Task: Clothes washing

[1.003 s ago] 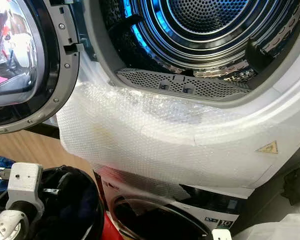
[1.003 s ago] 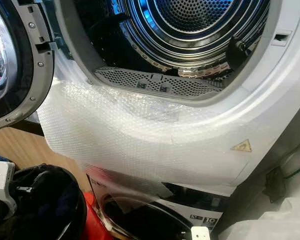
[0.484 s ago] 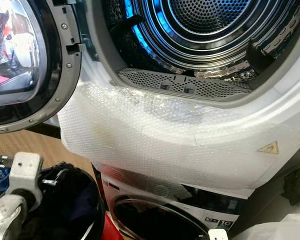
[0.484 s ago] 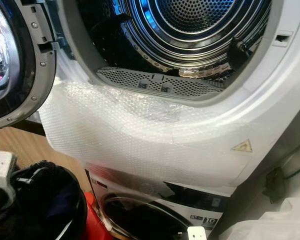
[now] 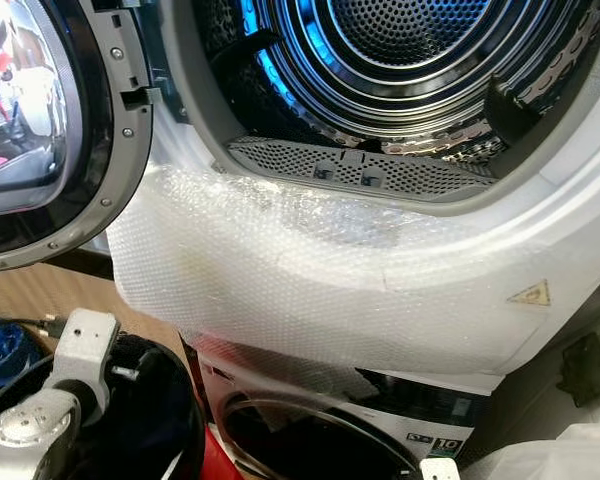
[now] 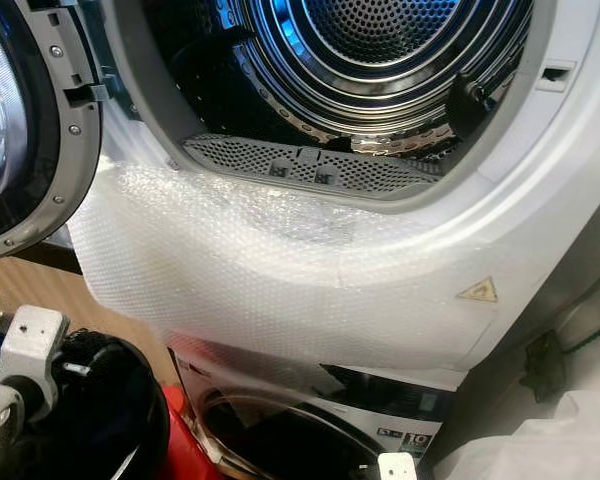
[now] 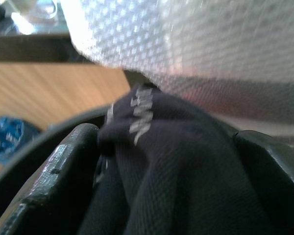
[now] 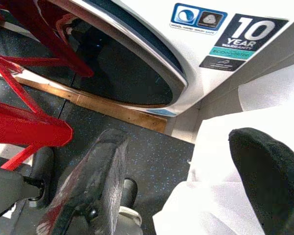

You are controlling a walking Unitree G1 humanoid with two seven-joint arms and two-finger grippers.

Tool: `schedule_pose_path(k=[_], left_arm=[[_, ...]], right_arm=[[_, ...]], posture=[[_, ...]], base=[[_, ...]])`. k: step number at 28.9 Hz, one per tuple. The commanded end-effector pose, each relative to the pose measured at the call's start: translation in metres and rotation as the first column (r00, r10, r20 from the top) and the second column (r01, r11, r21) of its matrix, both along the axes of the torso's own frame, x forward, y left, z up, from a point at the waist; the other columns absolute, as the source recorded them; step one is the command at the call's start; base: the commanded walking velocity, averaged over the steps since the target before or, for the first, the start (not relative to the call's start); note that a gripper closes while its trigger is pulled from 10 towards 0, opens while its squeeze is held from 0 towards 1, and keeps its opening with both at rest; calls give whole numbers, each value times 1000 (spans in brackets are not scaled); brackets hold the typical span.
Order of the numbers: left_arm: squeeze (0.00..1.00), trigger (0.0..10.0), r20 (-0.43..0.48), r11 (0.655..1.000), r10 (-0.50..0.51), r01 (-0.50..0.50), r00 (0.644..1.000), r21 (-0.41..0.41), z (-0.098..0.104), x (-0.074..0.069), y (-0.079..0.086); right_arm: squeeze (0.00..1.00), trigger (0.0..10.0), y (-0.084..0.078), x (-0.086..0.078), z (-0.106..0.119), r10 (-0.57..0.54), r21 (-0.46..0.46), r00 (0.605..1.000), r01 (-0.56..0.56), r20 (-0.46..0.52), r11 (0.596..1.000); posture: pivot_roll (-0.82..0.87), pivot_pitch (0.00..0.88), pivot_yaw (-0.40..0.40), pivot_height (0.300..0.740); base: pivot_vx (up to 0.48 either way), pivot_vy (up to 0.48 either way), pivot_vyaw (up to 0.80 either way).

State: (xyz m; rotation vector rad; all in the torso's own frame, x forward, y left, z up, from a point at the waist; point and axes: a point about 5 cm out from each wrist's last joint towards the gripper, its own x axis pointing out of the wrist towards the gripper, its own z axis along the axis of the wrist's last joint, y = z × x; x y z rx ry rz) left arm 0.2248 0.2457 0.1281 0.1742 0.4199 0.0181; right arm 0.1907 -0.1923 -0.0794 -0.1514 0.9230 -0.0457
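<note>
— Where's the washing?

— Lower left of the frame; the left claw (image 7: 161, 161) is open around a dark garment (image 7: 171, 161) over the black basket (image 5: 175, 400); the right claw (image 8: 186, 181) hangs released.

— Best approach?

— Lift clear of the bubble wrap (image 5: 310, 280), I'd say; release deep in the drum (image 5: 420, 50).

Glossy perforated metal drum (image 5: 410, 40), bubble wrap (image 5: 280, 270), matt dark cloth (image 7: 176, 166).

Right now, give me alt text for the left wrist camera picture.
A dark garment lies between the left claw's two black fingers, above a black basket rim. Bubble wrap hangs behind it, with wooden floor to one side.
</note>
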Motion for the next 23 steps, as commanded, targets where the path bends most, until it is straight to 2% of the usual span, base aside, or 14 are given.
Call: schedule_pose_path(k=[1,8,11,12,13,14,19,23], left_arm=[[0,10000,-13,1000,30,-30,999,-6,0,-7,1],[0,10000,-26,995,90,-91,996,-35,-1,-18,-3],[0,9804,-54,994,108,-108,993,-13,-7,-21,-2],[0,3647,-48,993,117,-117,992,-13,-7,-21,-2],[0,3647,-43,992,125,-125,991,-14,-7,-20,-2],[0,0,-36,992,127,-127,991,-6,-6,-19,-2],[0,0,-30,991,134,-134,991,6,-5,-19,-1],[0,0,13,992,125,-125,992,17,0,-16,-1]], right_arm=[[0,10000,0,1,1,11,-2,1000,-11,0,1000],[0,10000,0,6,3,27,-6,1000,-27,5,1000],[0,10000,3,9,4,53,-5,999,-53,10,999],[0,10000,4,10,4,56,-5,998,-56,11,998],[0,10000,4,10,5,59,-6,998,-58,11,998],[0,10000,5,11,5,65,-5,998,-65,12,998],[0,10000,4,12,6,60,-5,998,-60,15,998],[0,10000,4,14,6,68,-5,998,-68,16,998]], posture=[[304,0,-12,740],[323,0,-22,740],[339,0,-33,740],[344,0,-38,740],[344,0,-38,740],[348,0,-41,740],[349,0,-48,740],[350,0,-48,740]], base=[[0,0,0],[0,0,0],[0,0,0],[0,0,0],[0,0,0],[0,0,0],[0,0,0],[0,0,0]])
